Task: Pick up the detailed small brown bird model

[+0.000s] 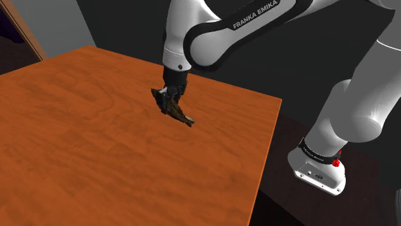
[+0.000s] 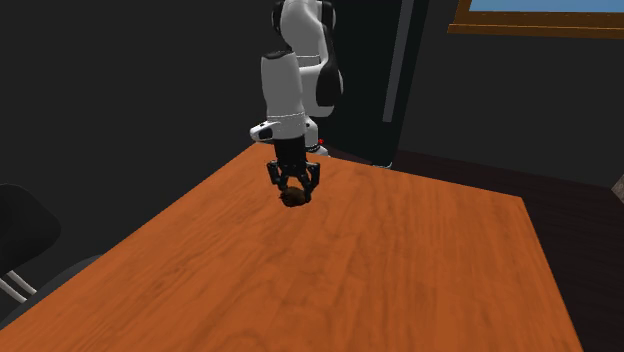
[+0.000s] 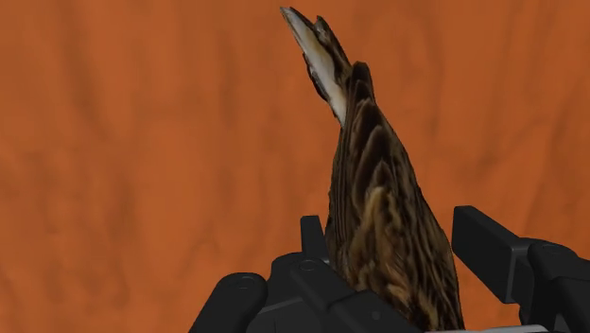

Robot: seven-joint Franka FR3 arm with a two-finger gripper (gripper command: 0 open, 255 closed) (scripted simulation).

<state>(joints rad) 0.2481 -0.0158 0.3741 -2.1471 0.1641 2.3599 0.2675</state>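
Note:
A small brown bird model [image 3: 378, 199] with streaked dark and tan plumage sits between my two black fingers, its tail pointing away from the hand. My gripper [image 3: 397, 235] is open around its body, with a gap between the bird and the right finger [image 3: 484, 238]. In the shoulder view the bird [image 1: 177, 112] is tilted under the gripper [image 1: 171, 97], low over the orange-brown wooden table [image 1: 96, 154]. The second exterior view has the bird [image 2: 294, 198] under the gripper [image 2: 293, 186] near the table's far end. Whether it touches the wood I cannot tell.
The table edge [image 1: 263, 160] runs along the shoulder view's right, with dark floor beyond and the arm's base [image 1: 318, 168] there. A dark chair [image 2: 25, 245] stands at the second exterior view's left. A dark wall and a post [image 2: 400, 70] stand behind the arm.

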